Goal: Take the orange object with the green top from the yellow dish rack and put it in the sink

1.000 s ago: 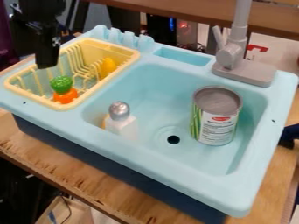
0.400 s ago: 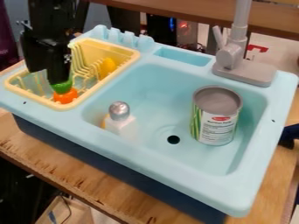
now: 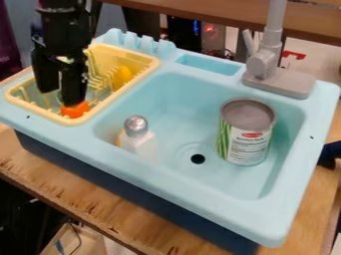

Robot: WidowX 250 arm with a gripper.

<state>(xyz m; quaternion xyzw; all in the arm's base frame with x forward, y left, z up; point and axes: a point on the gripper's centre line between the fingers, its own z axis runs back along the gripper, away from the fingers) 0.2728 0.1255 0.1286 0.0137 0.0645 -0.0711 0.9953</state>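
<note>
A black, hard-edged gripper (image 3: 61, 98) hangs at the left over a pale-yellow plastic dish rack (image 3: 63, 120), its jaws parted with a gap between them. The jaw on the right of the view is against or just above a rounded, smooth orange toy (image 3: 75, 109) in the rack's near end; whether the two touch cannot be told. Slim, upright prongs line the rack, and a glossy, rounded yellow toy (image 3: 122, 77) lies toward its far end. The rack sits in a light-blue molded plastic sink (image 3: 166, 183) with soft corners and a dark-blue base (image 3: 133, 192), set on a rough-edged wooden surface (image 3: 80, 196). In the basin's left part is a pale bottle (image 3: 138, 141) with a domed, silvery cap. Right of it come a round, dark drain hole (image 3: 198, 159) and an upright metal can (image 3: 245, 139), cylindrical and paper-labeled. A matte gray faucet (image 3: 266, 62) rises behind.
</note>
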